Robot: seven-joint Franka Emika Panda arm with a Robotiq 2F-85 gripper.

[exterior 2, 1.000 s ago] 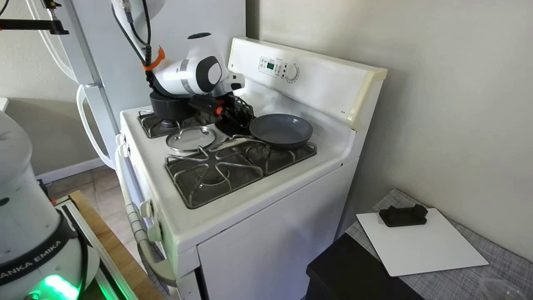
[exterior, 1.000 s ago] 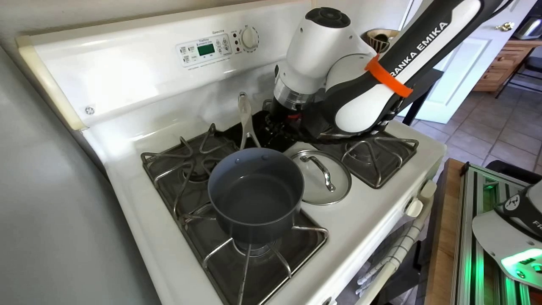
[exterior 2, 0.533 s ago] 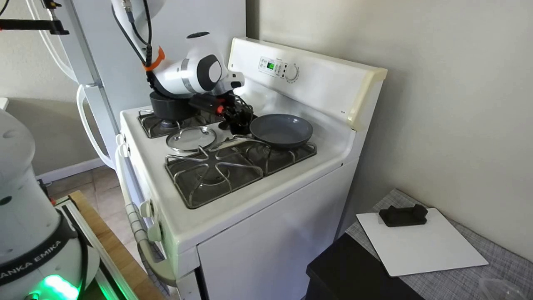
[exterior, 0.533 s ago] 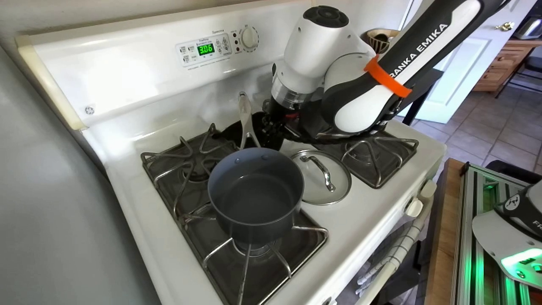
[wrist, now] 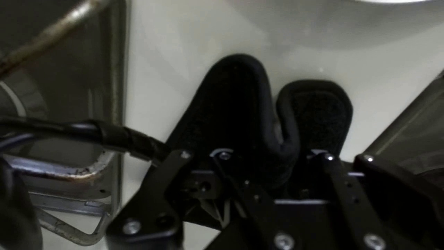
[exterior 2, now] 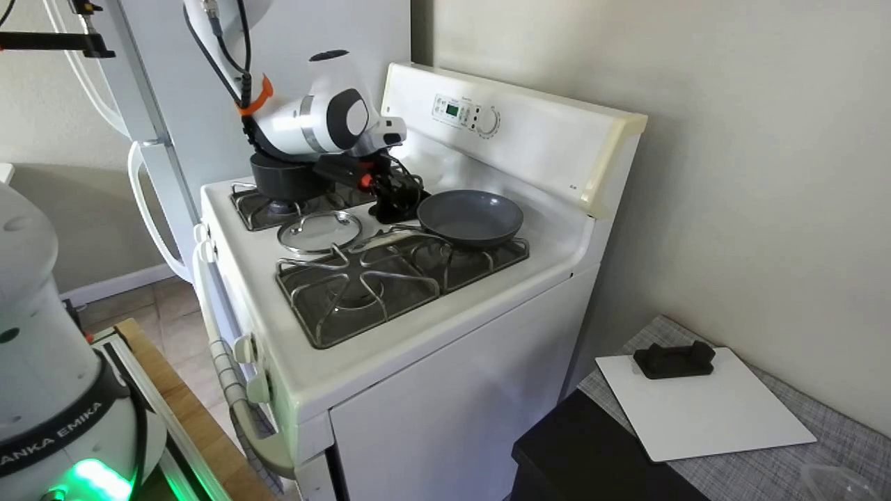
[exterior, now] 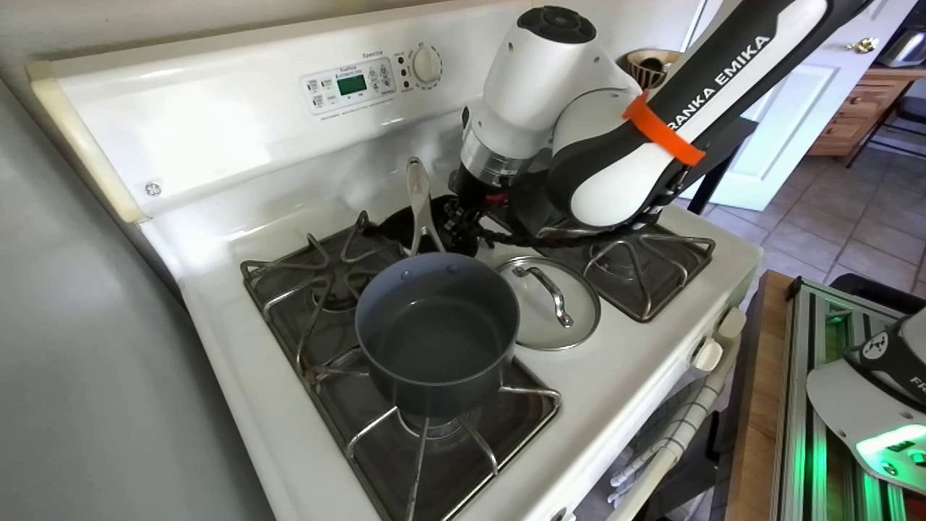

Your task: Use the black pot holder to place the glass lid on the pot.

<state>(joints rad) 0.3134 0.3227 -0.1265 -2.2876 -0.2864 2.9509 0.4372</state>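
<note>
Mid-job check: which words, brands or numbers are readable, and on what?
"RANKA EMIKA": robot arm; orange band hides the start.
"ANKA EMIKA": robot base, cut by the picture edge.
"FR": base collar, likewise cut.
"Spectra": stove's back panel.
Too small: control labels, round emblem.
No readable numbers; display dark.

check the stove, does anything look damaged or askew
In the wrist view, the burner grate at left has brown, rust-like patches on its shiny metal. The black pot holder is buckled, likely just from the jaws' grip.

In the wrist view the claw hides part of the black pot holder; in an exterior view the arm hides some of the pot.
</note>
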